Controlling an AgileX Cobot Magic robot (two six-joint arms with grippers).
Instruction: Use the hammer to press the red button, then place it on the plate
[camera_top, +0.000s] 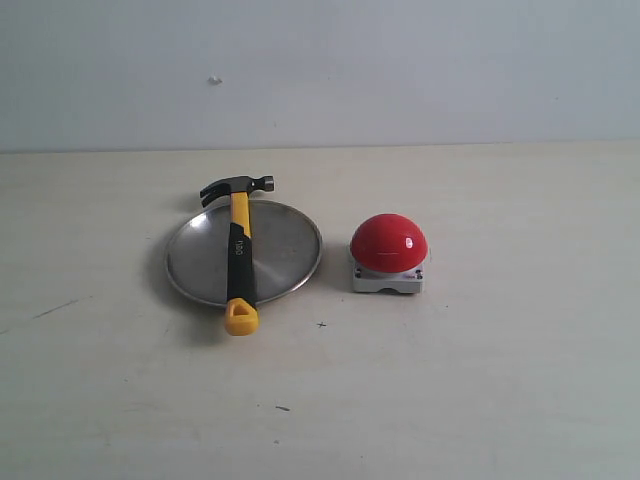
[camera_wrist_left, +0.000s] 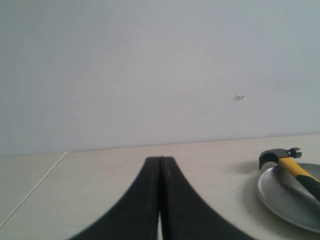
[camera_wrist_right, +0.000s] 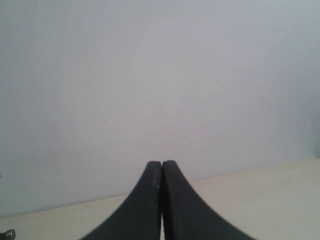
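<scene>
Exterior view: a yellow-and-black-handled claw hammer (camera_top: 238, 250) lies across the round brushed-steel plate (camera_top: 290, 250), its head and loop overhanging the rims. The red dome button (camera_top: 388, 243) sits beside the plate, apart from it. Bare table (camera_top: 480, 390) surrounds them.
Left wrist view: the left gripper (camera_wrist_left: 160, 163) is pressed together, with plate and hammer ahead, off to one side and well apart.
Right wrist view: the right gripper (camera_wrist_right: 161, 165) is pressed together, with table and wall (camera_wrist_right: 160, 75) ahead.

Hammer (camera_top: 238, 255): dark grey head; handle yellow and black, yellow loop end.
Button (camera_top: 388, 242): glossy red dome, grey base.
Plate (camera_top: 290, 245): shiny silver-grey.
Table (camera_top: 500, 380): pale cream, dark specks.
Wall (camera_top: 400, 70): whitish grey.
Left gripper (camera_wrist_left: 160, 162), right gripper (camera_wrist_right: 161, 165): black.
</scene>
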